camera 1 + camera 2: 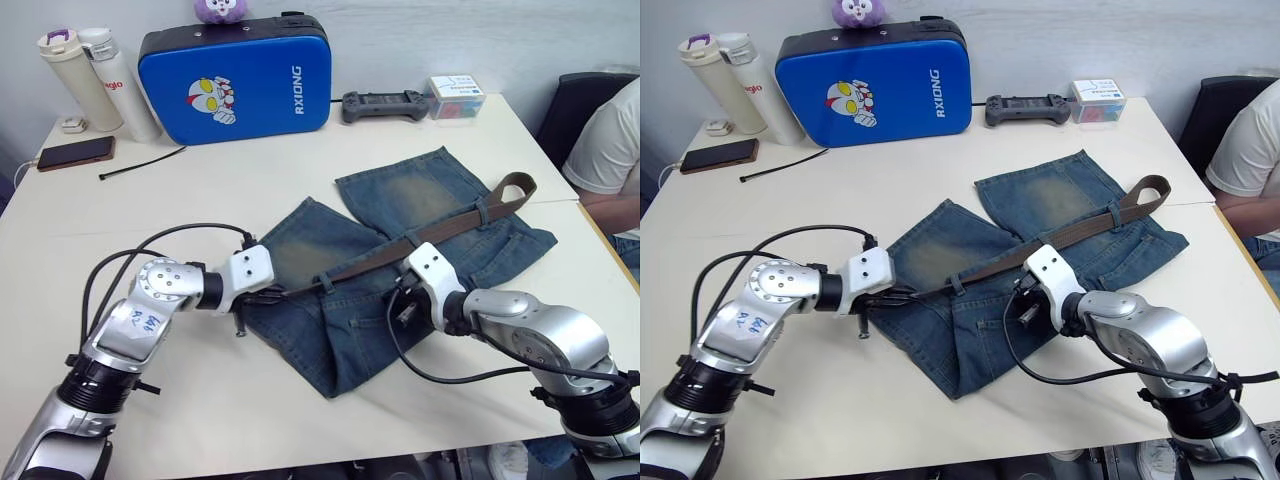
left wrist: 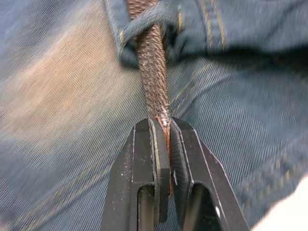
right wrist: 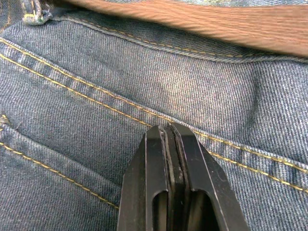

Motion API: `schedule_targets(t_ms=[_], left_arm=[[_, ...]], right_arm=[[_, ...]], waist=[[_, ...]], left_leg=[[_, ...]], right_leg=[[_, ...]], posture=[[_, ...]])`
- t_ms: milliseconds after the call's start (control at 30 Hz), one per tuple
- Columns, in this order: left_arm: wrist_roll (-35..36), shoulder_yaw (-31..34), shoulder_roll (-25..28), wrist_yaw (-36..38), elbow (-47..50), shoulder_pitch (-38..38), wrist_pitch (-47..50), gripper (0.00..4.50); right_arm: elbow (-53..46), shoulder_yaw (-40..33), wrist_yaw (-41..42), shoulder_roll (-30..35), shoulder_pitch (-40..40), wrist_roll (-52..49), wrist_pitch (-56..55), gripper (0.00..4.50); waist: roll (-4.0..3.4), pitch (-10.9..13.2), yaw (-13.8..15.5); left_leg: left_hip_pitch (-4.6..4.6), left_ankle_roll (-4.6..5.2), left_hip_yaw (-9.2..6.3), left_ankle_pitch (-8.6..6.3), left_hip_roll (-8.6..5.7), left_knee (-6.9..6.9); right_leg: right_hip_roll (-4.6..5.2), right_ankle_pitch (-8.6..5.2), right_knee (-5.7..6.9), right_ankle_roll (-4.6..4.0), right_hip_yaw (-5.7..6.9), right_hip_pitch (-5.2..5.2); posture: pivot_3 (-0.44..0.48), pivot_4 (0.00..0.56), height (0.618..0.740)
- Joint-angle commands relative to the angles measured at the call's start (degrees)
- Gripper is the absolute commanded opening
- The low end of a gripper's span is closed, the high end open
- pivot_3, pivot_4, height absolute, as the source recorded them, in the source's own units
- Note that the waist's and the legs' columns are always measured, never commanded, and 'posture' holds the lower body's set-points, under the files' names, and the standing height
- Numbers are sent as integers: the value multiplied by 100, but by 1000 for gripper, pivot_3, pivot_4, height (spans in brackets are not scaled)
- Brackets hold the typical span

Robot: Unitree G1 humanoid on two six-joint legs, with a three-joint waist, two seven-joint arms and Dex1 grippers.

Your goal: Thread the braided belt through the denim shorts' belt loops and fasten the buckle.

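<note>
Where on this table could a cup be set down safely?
Bare table lies between the blue case and the denim shorts, and at the near edge below the shorts. It is crowded mid-table, where the left claw grips the braided belt.

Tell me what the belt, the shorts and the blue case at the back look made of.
Belt: braided cord or leather, dark brown and matte; the weave shows, the fibre is unclear. Shorts: cotton denim by the diagonal twill, faded patches and yellow stitching. Case: probably a moulded semi-rigid shell under smooth blue fabric or vinyl with a slight sheen; uncertain.
</note>
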State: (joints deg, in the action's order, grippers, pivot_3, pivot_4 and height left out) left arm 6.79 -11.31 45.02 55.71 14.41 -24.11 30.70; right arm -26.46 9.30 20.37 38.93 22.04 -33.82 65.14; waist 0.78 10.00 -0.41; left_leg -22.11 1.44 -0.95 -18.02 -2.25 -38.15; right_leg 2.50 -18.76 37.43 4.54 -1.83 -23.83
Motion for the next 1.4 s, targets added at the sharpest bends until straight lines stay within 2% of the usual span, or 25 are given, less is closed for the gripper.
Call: schedule_targets(t_ms=[33,133,267,367,500,600,700,800,1000,1033,1067,1233,1267,1300,1333,1400], left_arm=[[-334,368,523,-88,122,298,-619,23],[-967,597,1011,-553,-319,673,-1721,23],[-1154,1390,1449,-961,-744,1672,-2688,23],[-1100,2496,1565,-1134,-680,2655,-2936,23],[-1295,3780,1396,-1263,-642,4069,-3378,23],[-1543,4411,1241,-1425,-853,4883,-3903,23],[-1579,4837,1010,-1503,-927,5392,-4038,23],[-1375,5076,606,-1554,-637,5655,-3761,23],[-667,5212,115,-1308,-32,5673,-2966,23],[-475,5249,72,-1221,71,5668,-2819,906],[-254,5285,43,-1112,184,5640,-2692,1204],[734,5495,302,-665,544,5099,-2077,3450],[1017,5518,404,-558,596,4889,-1936,3611],[1247,5522,479,-471,624,4715,-1841,4148],[1608,5463,562,-340,690,4489,-1694,4433],[2088,5375,684,-192,791,4192,-1423,4476]], right_arm=[[272,82,94,-100,0,174,35,0],[444,218,336,-40,21,286,-60,0],[770,329,720,56,208,401,-193,0],[1173,540,1135,154,521,564,-397,0],[1717,859,1572,75,988,790,-677,0],[2031,1091,1844,-60,1265,953,-856,0],[2264,1249,2087,-182,1485,1105,-985,0],[2503,1364,2317,-308,1707,1265,-1125,0],[2725,1383,2587,-465,1942,1497,-1238,0],[2720,1360,2618,-480,1962,1511,-1225,0],[2692,1326,2653,-486,1979,1507,-1202,0],[2303,1020,2884,-417,2022,1285,-1016,0],[2153,910,2997,-365,2031,1160,-979,0],[2021,808,3099,-332,2039,1031,-933,0],[1830,650,3255,-257,2036,831,-885,0],[1576,470,3465,-131,2023,602,-841,0]], waist=[[3,-2,-31],[6,-4,-96],[6,-5,-149],[13,-9,-186],[30,-18,-228],[49,-30,-220],[66,-41,-247],[71,-44,-280],[77,-48,-279],[76,-47,-279],[76,-47,-277],[69,-42,-257],[69,-42,-253],[69,-42,-252],[67,-41,-250],[63,-39,-244]], left_leg=[[0,0,0,0,1,2],[5,-1,-1,0,1,8],[17,0,3,-2,3,22],[20,1,4,-4,5,25],[61,3,9,-7,6,58],[85,1,11,-6,6,91],[87,-1,12,-5,7,100],[87,-3,12,-6,8,104],[87,-8,11,-9,10,105],[86,-9,11,-10,10,106],[85,-10,11,-10,10,107],[81,-12,9,-11,10,106],[81,-12,9,-11,10,105],[79,-13,8,-11,10,106],[79,-13,8,-11,10,106],[78,-13,7,-11,10,106]], right_leg=[[0,0,1,-1,0,0],[0,-2,-6,-4,0,1],[0,-6,-8,-11,-3,3],[0,-7,-12,-13,-1,6],[4,-10,-30,-18,-4,38],[9,-12,-44,-24,-3,52],[9,-13,-47,-30,-1,50],[10,-14,-49,-32,0,50],[10,-15,-49,-35,2,49],[10,-15,-49,-35,3,48],[10,-16,-50,-36,2,46],[10,-17,-51,-38,5,44],[10,-17,-50,-38,5,43],[10,-17,-50,-38,6,41],[10,-17,-50,-38,7,41],[10,-18,-50,-39,7,40]], posture=[[0,150,738],[0,150,738],[0,150,738],[0,150,738],[0,150,738],[0,150,738],[0,150,738],[0,150,738],[0,150,738],[0,150,738],[0,150,738],[0,150,738],[0,150,738],[0,150,738],[0,150,738],[0,150,738]])
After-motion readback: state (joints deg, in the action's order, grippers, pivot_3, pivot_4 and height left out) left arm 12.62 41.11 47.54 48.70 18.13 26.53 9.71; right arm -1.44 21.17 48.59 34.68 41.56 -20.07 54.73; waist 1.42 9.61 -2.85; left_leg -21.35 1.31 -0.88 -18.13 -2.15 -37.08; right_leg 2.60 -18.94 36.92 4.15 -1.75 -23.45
